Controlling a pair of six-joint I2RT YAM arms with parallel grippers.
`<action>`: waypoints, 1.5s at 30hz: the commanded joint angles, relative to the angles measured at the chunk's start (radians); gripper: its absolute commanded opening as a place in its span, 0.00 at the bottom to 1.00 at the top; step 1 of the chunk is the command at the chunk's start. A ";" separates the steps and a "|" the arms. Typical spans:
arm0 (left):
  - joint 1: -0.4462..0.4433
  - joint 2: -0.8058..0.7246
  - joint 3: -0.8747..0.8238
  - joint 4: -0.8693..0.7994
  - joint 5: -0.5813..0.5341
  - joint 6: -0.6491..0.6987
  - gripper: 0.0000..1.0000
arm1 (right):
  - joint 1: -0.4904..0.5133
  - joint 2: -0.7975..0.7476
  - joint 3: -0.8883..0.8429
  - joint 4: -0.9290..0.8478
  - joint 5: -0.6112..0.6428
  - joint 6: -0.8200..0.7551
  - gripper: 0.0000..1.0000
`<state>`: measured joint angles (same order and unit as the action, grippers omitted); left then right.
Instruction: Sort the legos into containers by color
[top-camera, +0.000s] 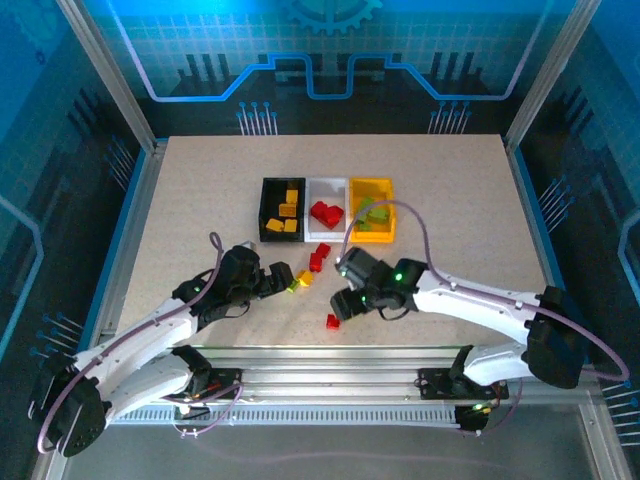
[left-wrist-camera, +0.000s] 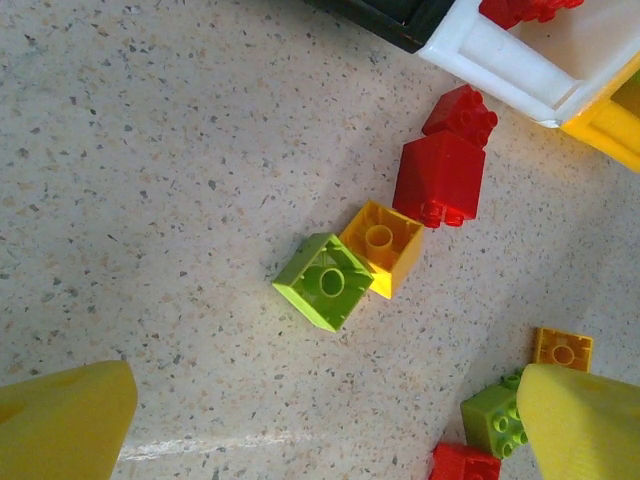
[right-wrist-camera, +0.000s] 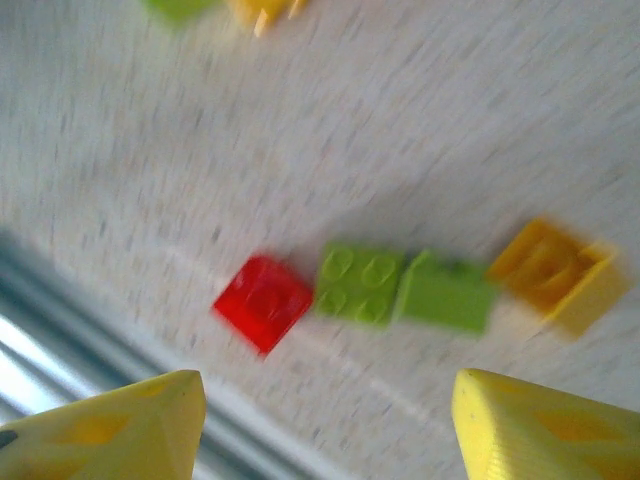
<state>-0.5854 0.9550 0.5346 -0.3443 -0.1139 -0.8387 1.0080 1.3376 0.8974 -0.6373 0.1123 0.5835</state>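
Three containers stand in a row: a black bin (top-camera: 270, 208) with orange legos, a white bin (top-camera: 326, 235) with red ones, and a yellow bin (top-camera: 385, 188) with green ones. Loose legos lie in front of them. My left gripper (top-camera: 283, 283) (left-wrist-camera: 320, 430) is open, with nothing between its fingers. Just beyond it lie a lime brick (left-wrist-camera: 325, 281), an orange brick (left-wrist-camera: 383, 247) and two red bricks (left-wrist-camera: 440, 178). My right gripper (top-camera: 343, 302) (right-wrist-camera: 330, 430) is open too, above a red brick (right-wrist-camera: 263, 300), two green bricks (right-wrist-camera: 360, 283) and an orange brick (right-wrist-camera: 558, 273). That view is blurred.
The corners of the white bin (left-wrist-camera: 510, 60) and the yellow bin (left-wrist-camera: 610, 125) sit at the top right of the left wrist view. The metal rail of the table's near edge (right-wrist-camera: 60, 330) runs close to the right gripper. The two grippers are close together.
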 joint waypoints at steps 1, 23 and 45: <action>0.006 0.015 -0.015 0.026 0.019 0.009 0.99 | 0.077 0.040 -0.012 -0.010 -0.060 0.065 0.67; 0.046 -0.015 -0.035 -0.017 0.023 0.026 0.99 | 0.082 0.365 0.113 0.049 0.061 0.033 0.68; 0.060 -0.012 -0.047 -0.006 0.036 0.026 0.99 | 0.047 0.224 0.212 0.037 0.145 -0.053 0.37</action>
<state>-0.5327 0.9482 0.4950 -0.3382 -0.0967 -0.8314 1.1122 1.6287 1.0481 -0.5968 0.2096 0.5758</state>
